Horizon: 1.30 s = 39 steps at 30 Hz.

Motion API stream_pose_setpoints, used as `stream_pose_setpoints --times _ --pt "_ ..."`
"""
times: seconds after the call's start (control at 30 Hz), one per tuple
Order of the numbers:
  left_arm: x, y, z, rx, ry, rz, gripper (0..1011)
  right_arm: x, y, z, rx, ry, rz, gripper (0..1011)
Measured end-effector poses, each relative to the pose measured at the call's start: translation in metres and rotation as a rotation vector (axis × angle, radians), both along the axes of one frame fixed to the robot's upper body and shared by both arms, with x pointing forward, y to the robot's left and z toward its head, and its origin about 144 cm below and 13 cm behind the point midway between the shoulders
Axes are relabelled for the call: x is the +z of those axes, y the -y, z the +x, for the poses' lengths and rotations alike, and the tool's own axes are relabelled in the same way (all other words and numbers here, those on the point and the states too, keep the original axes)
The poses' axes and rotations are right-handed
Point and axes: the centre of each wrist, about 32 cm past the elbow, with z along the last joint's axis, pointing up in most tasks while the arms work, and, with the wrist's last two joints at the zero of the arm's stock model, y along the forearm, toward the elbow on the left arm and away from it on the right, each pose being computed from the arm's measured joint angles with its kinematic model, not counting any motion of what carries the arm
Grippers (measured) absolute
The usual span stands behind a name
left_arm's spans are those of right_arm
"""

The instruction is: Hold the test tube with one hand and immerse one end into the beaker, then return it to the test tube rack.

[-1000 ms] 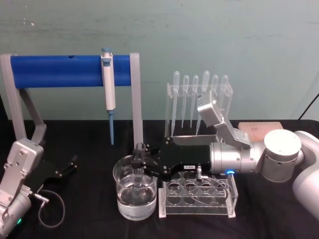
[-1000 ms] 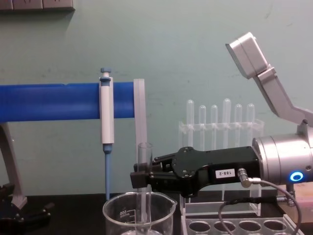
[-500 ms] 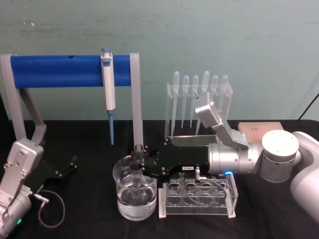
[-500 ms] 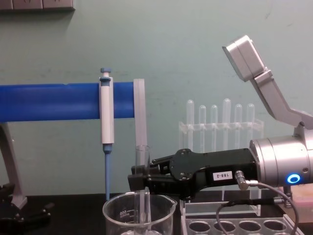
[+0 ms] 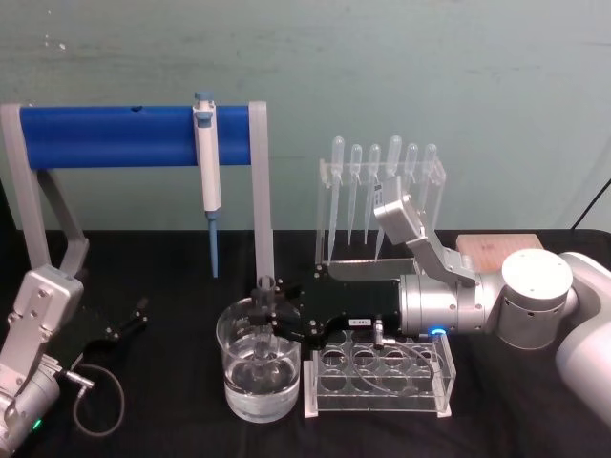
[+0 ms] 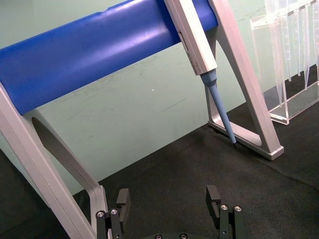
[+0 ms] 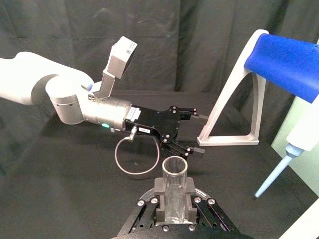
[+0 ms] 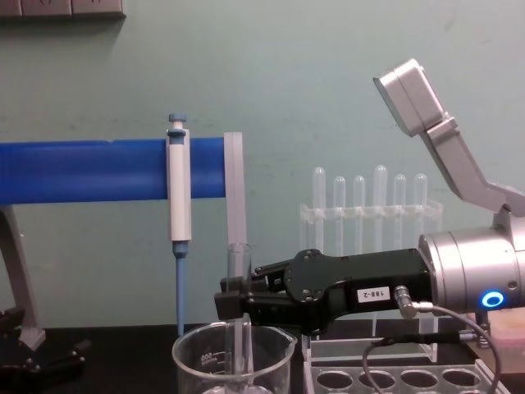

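Note:
The beaker (image 5: pixel 258 382) stands at the table's front centre with clear liquid in its lower part; its rim and spout show in the chest view (image 8: pixel 205 361). The test tube (image 8: pixel 239 263) stands upright with its lower end down inside the beaker and its open rim above the fingers. My right gripper (image 5: pixel 267 320) reaches in from the right, level with the beaker's rim, shut on the test tube (image 5: pixel 263 298). In the right wrist view the tube's open mouth (image 7: pixel 175 172) rises between the pads (image 7: pixel 162 211). My left gripper (image 5: pixel 129 322) rests open at the left (image 6: pixel 169 214).
A clear tube rack (image 5: pixel 377 377) with empty holes sits right of the beaker, under my right wrist. Behind stand a blue bar stand (image 5: pixel 134 135) with a hanging pipettor (image 5: pixel 207 162), and a rack of plastic pipettes (image 5: pixel 382 186). A wooden block (image 5: pixel 496 250) lies far right.
My right gripper has come down a little with the test tube, pushing it deeper into the beaker. Over the last half second it has barely moved. The left arm is still.

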Motion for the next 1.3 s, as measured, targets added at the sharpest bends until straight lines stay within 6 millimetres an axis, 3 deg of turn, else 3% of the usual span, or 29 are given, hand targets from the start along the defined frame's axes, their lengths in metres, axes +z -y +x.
stream_pose_setpoints --times 1.3 --pt "0.0000 0.0000 0.0000 0.000 0.000 0.000 1000 0.0003 -0.0001 0.0001 0.000 -0.001 0.000 226"
